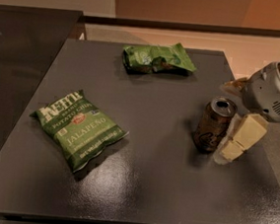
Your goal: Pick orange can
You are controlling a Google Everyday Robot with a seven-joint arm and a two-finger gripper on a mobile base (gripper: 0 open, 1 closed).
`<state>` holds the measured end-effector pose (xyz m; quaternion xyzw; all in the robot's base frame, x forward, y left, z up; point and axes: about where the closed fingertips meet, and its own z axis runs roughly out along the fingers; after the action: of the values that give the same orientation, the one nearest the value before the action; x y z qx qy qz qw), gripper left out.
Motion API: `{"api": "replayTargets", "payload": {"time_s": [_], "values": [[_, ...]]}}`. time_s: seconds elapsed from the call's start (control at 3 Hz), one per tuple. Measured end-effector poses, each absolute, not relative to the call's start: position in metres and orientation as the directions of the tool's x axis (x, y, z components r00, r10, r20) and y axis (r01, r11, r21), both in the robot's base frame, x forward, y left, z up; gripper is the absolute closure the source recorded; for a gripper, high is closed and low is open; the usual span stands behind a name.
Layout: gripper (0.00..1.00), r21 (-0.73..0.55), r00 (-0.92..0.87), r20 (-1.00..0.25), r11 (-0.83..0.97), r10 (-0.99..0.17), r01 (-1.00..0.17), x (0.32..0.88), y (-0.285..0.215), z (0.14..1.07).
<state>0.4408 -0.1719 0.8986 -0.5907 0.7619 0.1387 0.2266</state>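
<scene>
The orange can stands upright on the right part of the dark table; it is tan-orange with a silver top and dark curly script. My gripper comes in from the right edge of the view, right beside the can. It is open. One cream finger lies close against the can's near right side. The tip of the other finger shows just behind and to the right of the can. The can is not gripped.
A green Kettle jalapeño chip bag lies flat at the table's left. A crumpled green bag lies near the far edge. A darker counter adjoins on the left. The table's right edge is just beyond the can.
</scene>
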Motion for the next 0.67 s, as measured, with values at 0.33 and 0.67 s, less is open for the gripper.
{"api": "replayTargets", "payload": {"time_s": [0.33, 0.67], "values": [[0.18, -0.054, -0.196, -0.517, 0.261, -0.833, -0.964, 0.4419, -0.1696, 0.892], [0.41, -0.067, -0.192, -0.519, 0.264, -0.833, -0.962, 0.4444, -0.1726, 0.8912]]}}
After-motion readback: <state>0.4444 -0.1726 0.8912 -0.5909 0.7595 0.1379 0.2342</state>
